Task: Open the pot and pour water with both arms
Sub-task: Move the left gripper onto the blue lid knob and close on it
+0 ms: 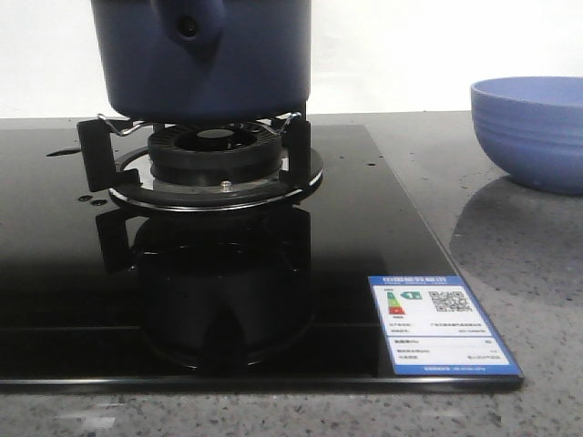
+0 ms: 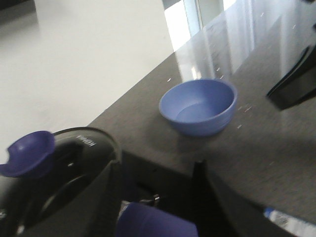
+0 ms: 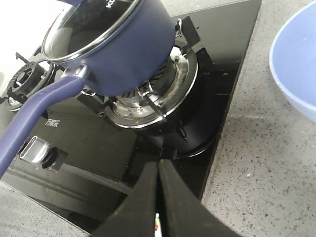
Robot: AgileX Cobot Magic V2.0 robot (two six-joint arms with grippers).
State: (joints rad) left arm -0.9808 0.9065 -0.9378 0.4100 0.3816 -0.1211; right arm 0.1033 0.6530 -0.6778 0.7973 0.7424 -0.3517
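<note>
Lidded pot (image 3: 131, 47) on burner (image 3: 153, 96) (bowl (image 3: 296, 64) beside); right pincer (image 3: 159, 197) closed.

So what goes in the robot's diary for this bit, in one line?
pot: on burner, lid on | bowl: on counter, right of stove | right hand: shut, holding nothing | left hand: cannot tell | step: lid not yet lifted

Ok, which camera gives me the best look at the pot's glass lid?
Right wrist view: the glass lid shows seated on the pot, most of its rim visible. Left wrist view shows the lid close and blurred, with its blue knob. Front view shows only the pot's body.
</note>
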